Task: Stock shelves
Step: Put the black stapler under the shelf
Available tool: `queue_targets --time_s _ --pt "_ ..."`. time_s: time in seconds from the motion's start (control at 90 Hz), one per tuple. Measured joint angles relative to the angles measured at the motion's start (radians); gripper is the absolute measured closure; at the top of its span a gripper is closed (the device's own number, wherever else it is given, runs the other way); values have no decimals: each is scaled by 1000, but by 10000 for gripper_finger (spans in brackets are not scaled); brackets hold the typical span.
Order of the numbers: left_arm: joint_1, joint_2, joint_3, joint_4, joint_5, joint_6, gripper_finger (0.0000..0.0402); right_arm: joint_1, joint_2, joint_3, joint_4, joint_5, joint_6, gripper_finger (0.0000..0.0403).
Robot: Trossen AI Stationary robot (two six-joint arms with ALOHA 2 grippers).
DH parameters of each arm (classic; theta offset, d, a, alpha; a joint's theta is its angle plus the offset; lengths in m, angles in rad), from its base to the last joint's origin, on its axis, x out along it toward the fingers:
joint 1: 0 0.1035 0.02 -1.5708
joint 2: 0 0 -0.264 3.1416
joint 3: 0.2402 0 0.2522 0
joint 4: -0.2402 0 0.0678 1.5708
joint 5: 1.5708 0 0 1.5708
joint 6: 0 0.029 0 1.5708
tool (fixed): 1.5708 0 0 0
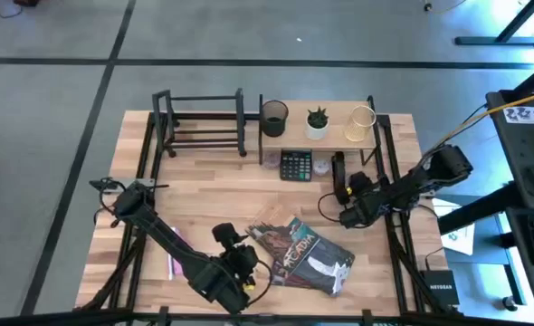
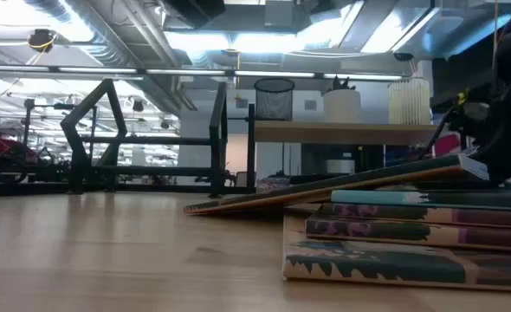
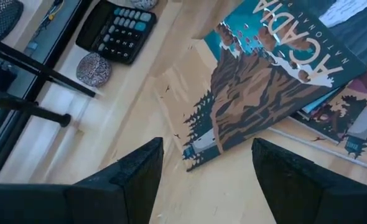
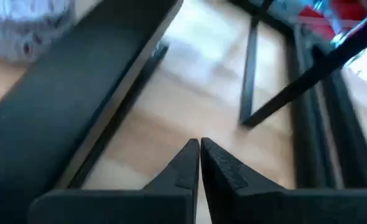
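while the acadia book reads "national", left gripper gapes empty; right gripper pinched closed at three o'clock.

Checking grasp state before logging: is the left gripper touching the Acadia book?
Apart. The left wrist view shows the left gripper open, bare tabletop between its fingers, and the Acadia book's corner lying ahead of them with a visible gap.

A light wooden counter is carrying everything. At its far edge a black book rack is standing beside a board shelf. A calculator and a small patterned stone are lying under that shelf, and a stack of books is resting near the front edge.
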Motion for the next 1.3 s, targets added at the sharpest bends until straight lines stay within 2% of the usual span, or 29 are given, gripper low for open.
queue_targets --time_s 0.356,0.756,1.022,1.3 --pt "1 0 0 0 0 -6 174 0 0 -2 154 85 -189 403" --pt "1 0 0 0 0 -3 174 -1 -1 -125 409 107 -202 403" --pt "1 0 0 0 0 -4 174 -1 -1 -158 590 179 -347 403" --pt "1 0 0 0 0 -6 174 -1 -1 -158 610 241 -485 403"
